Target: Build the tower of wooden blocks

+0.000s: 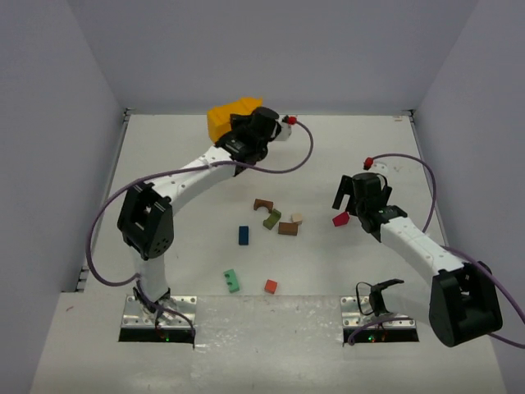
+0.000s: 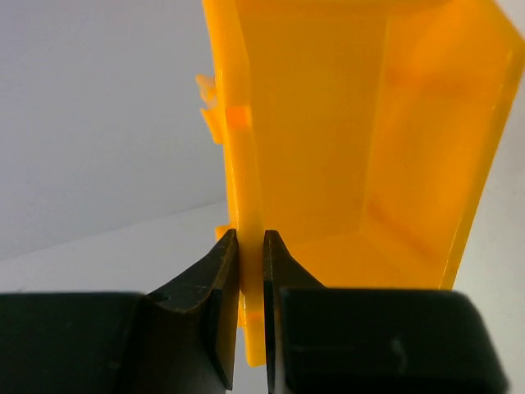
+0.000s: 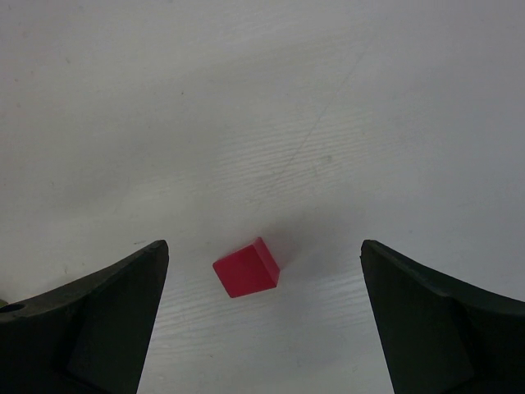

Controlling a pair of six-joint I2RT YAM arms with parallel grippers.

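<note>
While the left end effector [image 2: 248, 240] grips the bin [image 2: 369, 123], blocks [image 1: 287, 228] lie scattered.

My left gripper [image 2: 248, 240] pinched tight on the thin side wall of the yellow bin [image 2: 361, 148], its open inside facing me, pale table [image 2: 123, 254] below

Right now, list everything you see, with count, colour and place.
bin: one, yellow, far side of table
magenta block: one, magenta, right of centre
dark brown block: one, dark brown, cluster's far end
brown block: one, brown, cluster's near end
green arch: one, olive, centre cluster
pale block: one, natural wood, centre cluster
blue block: one, blue, left of cluster
green block: one, bright green, near edge
orange-red block: one, orange-red, near edge
table: one, white
left tool: one, black, shut on bin wall
right tool: one, black, open above magenta block
</note>
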